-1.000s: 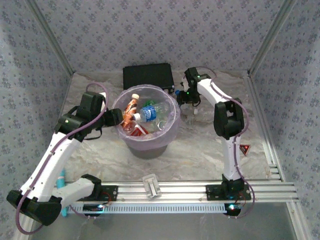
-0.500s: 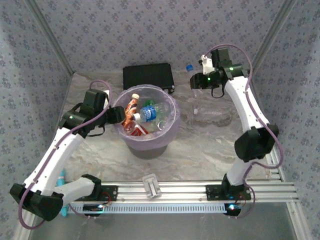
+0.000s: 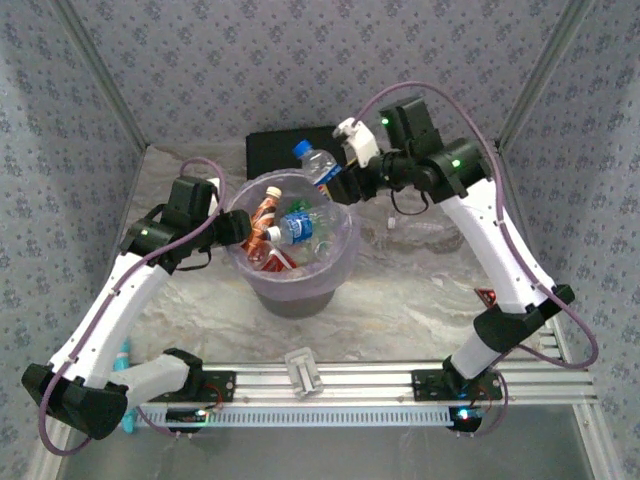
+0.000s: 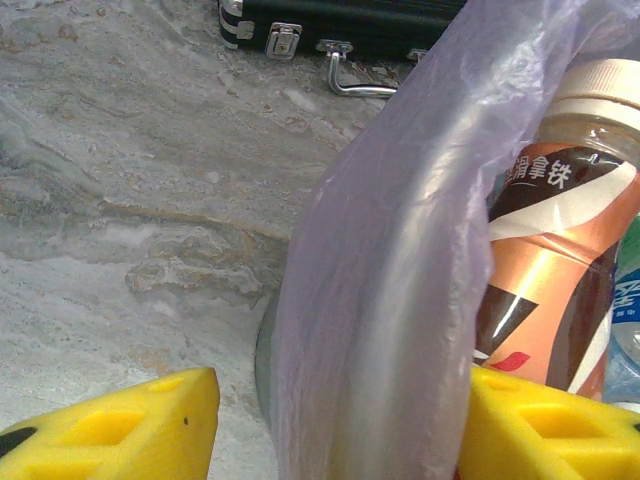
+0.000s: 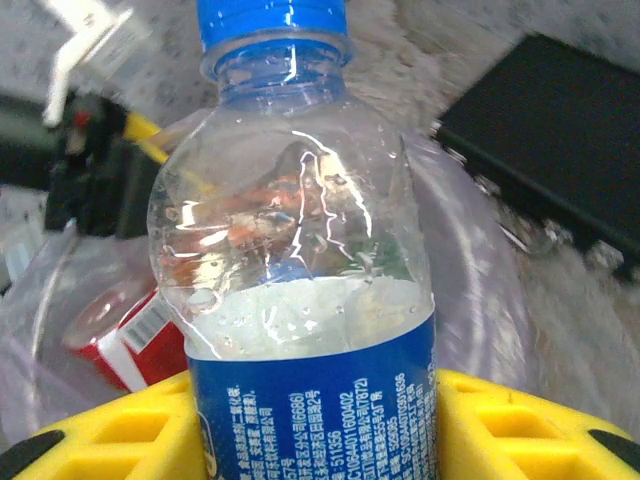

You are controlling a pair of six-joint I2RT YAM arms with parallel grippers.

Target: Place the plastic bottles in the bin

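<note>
Right gripper [image 3: 338, 180] clamps a clear bottle [image 3: 318, 165] over the far right edge of the bin [image 3: 300, 292].

The clear bottle, with a blue cap and blue label, is held off the table [image 3: 410, 300], tilted with its cap toward the far left, just near of the black case [image 3: 285, 150]. In the right wrist view the yellow fingers [image 5: 110, 435] press against both its sides. Inside the bin lie several more, among them an orange-brown bottle [image 3: 263, 212] with a cream cap and a blue-labelled bottle [image 3: 290, 228]. The left gripper [image 3: 232, 230] sits at the bin's left rim with its jaws parted, one finger outside and one inside the lavender bag [image 4: 390, 280]; the outer finger stands off from the bag.
</note>
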